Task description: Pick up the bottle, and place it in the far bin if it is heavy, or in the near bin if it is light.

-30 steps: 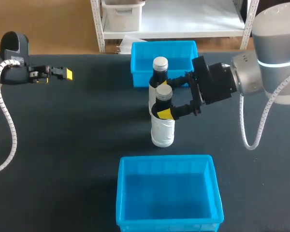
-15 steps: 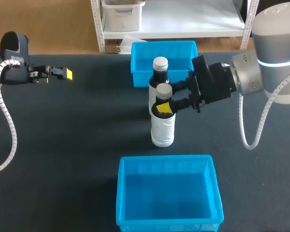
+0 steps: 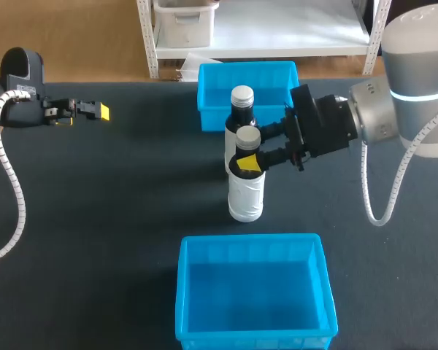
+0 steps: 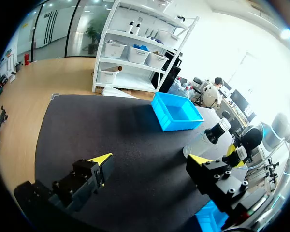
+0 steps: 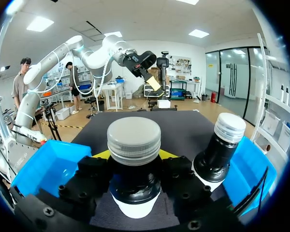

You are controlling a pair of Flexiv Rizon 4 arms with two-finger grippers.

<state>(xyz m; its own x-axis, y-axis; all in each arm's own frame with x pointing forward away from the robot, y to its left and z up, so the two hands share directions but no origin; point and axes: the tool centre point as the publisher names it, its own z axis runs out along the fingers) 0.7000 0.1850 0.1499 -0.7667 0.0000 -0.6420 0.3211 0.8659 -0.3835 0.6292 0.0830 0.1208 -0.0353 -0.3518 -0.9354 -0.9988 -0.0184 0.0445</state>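
Right gripper [image 3: 251, 152]: jaws, spread a second ago, now pinch the neck of the bottle [image 3: 246, 193] between them. The bottle stands unlifted on the table [image 3: 131, 219], so its weight is likely untested. Second bottle [image 3: 241, 109] just beyond. Left gripper [image 3: 95, 111] gapes empty, well apart.

Bright overhead light, soft shadows across table [image 3: 95, 240].

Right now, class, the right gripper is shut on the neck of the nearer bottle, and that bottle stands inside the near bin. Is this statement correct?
Not quite. The head view shows the nearer bottle standing on the table, between the far bin and the near bin, not inside either. The right gripper is indeed shut on its neck.
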